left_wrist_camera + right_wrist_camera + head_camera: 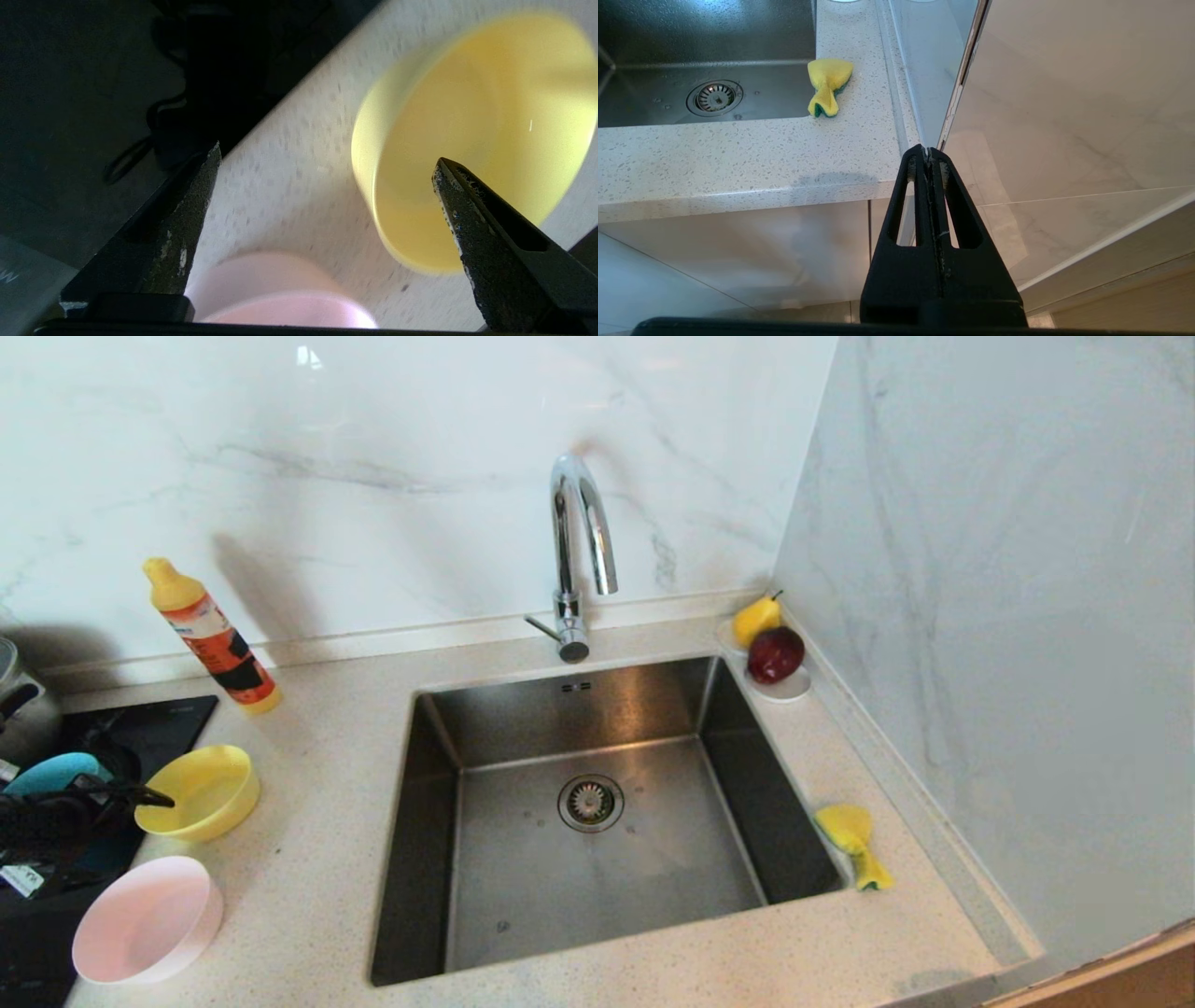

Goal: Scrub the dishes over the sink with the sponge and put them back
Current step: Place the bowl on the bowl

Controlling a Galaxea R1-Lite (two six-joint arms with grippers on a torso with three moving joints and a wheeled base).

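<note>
Hovering at the left counter: left gripper (327, 172), jaws spread wide and empty, poised over the yellow bowl (199, 792).
Parked off the near right corner: right gripper (929, 156), fingers pressed together, nothing between them, below counter height.
Dishes: yellow bowl upright on the speckled counter (317, 859), left of the sink (597, 821); pink bowl (147, 919) nearer, close beside it; blue bowl (51, 771) farther left, partly hidden behind the arm.
Sponge: sponge (853, 843) crumpled and pinched at its middle, lying on the counter at the sink's right rim, well apart from the bowls.
Handling, bowls: judged light, stiff plastic with a smooth matte wall, likely to skid or tip if nudged sideways; best taken at the rim, one finger inside, one outside.
Handling, sponge: judged soft and springy, almost weightless; squeezes flat, so a grip across the thick yellow body suits it.
Risk: thin rim slipping from the pads once tilted over the basin.
Bystanders: orange detergent bottle (213, 637) far left, tap (577, 555) behind the sink, pear and red apple on a saucer (782, 689) far right.
</note>
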